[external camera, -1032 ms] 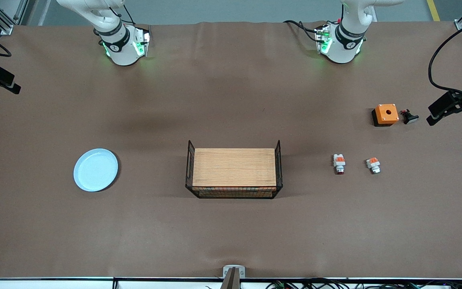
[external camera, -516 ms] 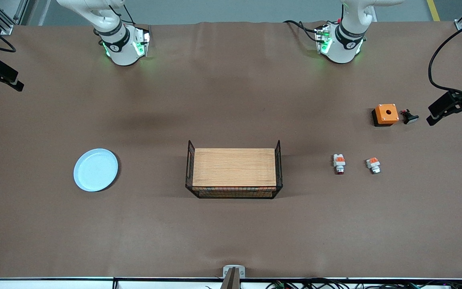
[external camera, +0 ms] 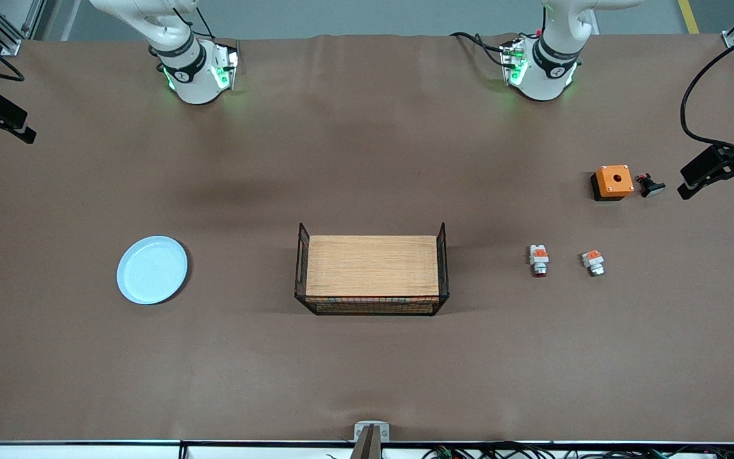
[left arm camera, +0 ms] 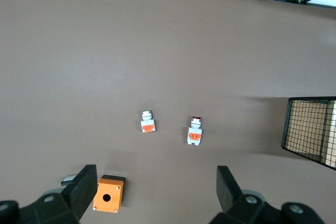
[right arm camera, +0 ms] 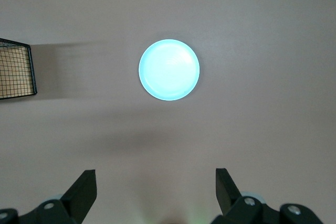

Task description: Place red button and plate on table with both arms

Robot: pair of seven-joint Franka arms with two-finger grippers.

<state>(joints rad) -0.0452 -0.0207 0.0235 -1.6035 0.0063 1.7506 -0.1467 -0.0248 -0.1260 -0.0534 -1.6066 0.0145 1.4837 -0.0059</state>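
The red button (external camera: 539, 259) lies on the brown table (external camera: 367, 159) toward the left arm's end; it also shows in the left wrist view as the red button (left arm camera: 195, 131), with its dark red tip visible. The pale blue plate (external camera: 151, 269) rests flat toward the right arm's end, and the right wrist view has the plate (right arm camera: 169, 70) in its middle. My left gripper (left arm camera: 156, 169) hangs high over the orange box, open and empty. My right gripper (right arm camera: 155, 171) hangs high over bare cloth between its base and the plate, open and empty.
A wooden-topped black wire rack (external camera: 372, 271) stands mid-table between plate and buttons. Beside the red button lies a similar orange-and-white block with a pale tip (external camera: 593, 262). Farther from the front camera sit an orange box (external camera: 613, 182) and a black button (external camera: 650, 185).
The right arm's hand has shifted a little at the edge of the front view. Nothing on the table has moved, and both grippers stay open.
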